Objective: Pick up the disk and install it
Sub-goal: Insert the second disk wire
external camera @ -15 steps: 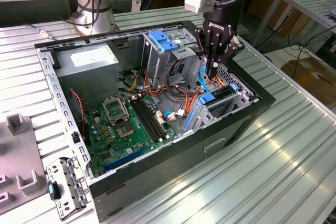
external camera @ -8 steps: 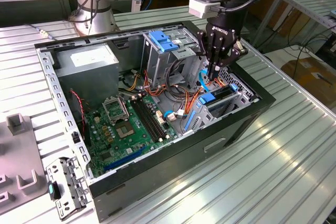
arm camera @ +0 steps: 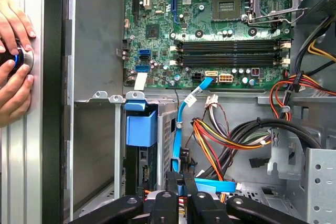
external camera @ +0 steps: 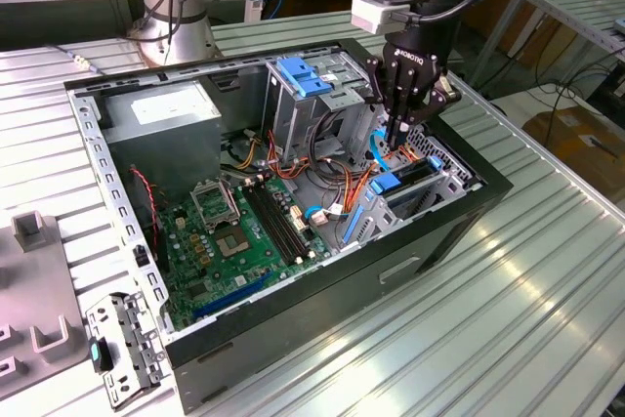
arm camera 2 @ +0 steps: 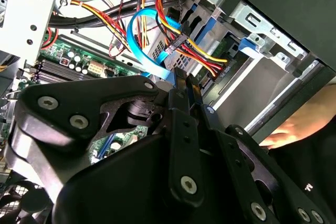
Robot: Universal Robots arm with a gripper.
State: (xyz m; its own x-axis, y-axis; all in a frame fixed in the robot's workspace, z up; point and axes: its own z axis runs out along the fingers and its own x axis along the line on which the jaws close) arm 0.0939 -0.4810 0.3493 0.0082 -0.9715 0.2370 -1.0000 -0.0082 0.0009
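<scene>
disk [arm camera: 140, 129] | seen edge-on, standing upright in the drive bay slot at the case's front | blue plastic side rail facing outward, dark body below | silver label face not visible

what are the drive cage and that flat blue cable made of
Drive cage: looks like bare sheet steel, dull grey, with punched holes and folded edges. Flat blue cable: seems flexible plastic-jacketed ribbon, glossy, bending in a smooth curve.

The arm reaches down from above with its black gripper [external camera: 395, 134] pointing straight down, its slim fingers [arm camera: 172, 182] drawn close together, nearly parallel, a narrow gap between
</scene>
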